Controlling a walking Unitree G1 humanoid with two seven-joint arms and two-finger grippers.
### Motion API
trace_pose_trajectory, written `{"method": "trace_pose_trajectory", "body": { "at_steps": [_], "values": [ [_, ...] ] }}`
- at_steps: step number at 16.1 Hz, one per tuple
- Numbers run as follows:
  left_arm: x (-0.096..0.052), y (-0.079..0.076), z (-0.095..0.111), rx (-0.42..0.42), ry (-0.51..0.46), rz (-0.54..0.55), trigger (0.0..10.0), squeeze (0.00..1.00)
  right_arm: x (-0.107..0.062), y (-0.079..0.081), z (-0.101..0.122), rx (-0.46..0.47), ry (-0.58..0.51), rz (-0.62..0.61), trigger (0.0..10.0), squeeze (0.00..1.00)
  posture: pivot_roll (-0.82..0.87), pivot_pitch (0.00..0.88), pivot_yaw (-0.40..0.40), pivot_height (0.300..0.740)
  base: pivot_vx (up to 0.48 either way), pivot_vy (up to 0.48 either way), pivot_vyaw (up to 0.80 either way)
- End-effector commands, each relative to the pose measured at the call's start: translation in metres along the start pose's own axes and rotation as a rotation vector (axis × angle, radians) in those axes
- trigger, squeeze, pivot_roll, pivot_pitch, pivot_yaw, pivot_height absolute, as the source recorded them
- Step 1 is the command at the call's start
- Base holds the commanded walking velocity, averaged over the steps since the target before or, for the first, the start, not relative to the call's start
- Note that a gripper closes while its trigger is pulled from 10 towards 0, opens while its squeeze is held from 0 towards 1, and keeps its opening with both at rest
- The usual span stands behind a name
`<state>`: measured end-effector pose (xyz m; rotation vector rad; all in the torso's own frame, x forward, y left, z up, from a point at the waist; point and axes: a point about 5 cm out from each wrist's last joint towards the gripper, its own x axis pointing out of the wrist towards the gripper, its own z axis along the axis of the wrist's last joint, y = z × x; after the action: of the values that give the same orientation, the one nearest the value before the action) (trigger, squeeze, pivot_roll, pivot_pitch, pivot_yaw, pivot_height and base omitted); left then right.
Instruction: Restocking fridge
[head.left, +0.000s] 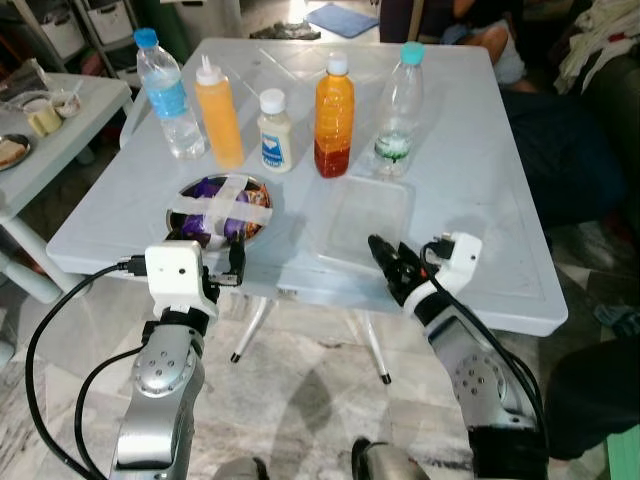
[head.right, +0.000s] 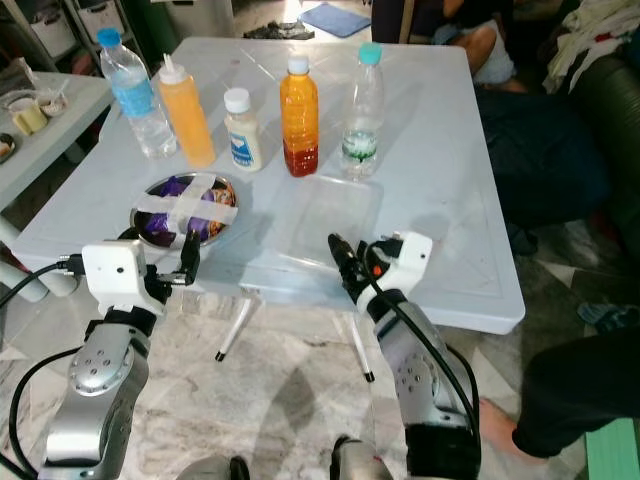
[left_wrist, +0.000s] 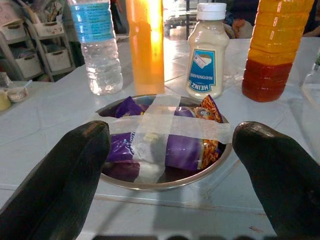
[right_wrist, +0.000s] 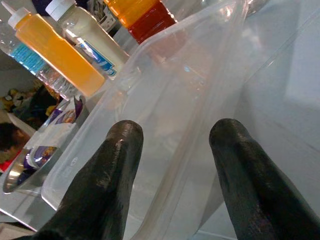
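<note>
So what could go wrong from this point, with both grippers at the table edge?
The right gripper, open, straddles the thin wall of the clear plastic container; the wall may flex and slip out. The left gripper, open, faces the taped steel bowl near the table edge; a nudge could push it into the mayonnaise bottle.

White plastic folding table (head.left: 480, 170), on marbled floor (head.left: 300, 350). Along the far side, in a row: water bottle (head.left: 168, 95), orange squeeze bottle (head.left: 218, 112), mayonnaise jar (head.left: 274, 131), orange-red juice bottle (head.left: 334, 117), clear bottle (head.left: 397, 112). Nearer: taped metal bowl (head.left: 220, 208) beside clear plastic container (head.left: 362, 222).
</note>
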<state>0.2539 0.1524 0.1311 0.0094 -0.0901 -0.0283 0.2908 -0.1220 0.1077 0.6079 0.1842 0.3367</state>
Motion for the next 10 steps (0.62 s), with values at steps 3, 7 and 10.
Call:
{"method": "trace_pose_trajectory", "body": {
  "at_steps": [3,7,10],
  "values": [
    [0.0005,-0.0005,-0.0003,0.004,0.006,-0.014,10.0,0.0,0.001,-0.0011,-0.0053,0.042,0.033,-0.014,0.0,0.0,-0.05,0.113,0.058,0.74,0.0,0.0,0.0],
    [0.0018,-0.0022,-0.0002,0.001,0.004,-0.019,10.0,0.0,0.0023,-0.0067,-0.0033,0.085,0.033,-0.046,0.0,0.0,-0.05,0.113,0.057,0.74,0.0,0.0,0.0],
    [0.0024,-0.0022,0.0002,0.001,0.002,-0.019,10.0,0.0,0.003,-0.0077,-0.0009,0.094,0.022,-0.063,0.0,0.0,-0.05,0.113,0.057,0.74,0.0,0.0,0.0]
  ]
}}
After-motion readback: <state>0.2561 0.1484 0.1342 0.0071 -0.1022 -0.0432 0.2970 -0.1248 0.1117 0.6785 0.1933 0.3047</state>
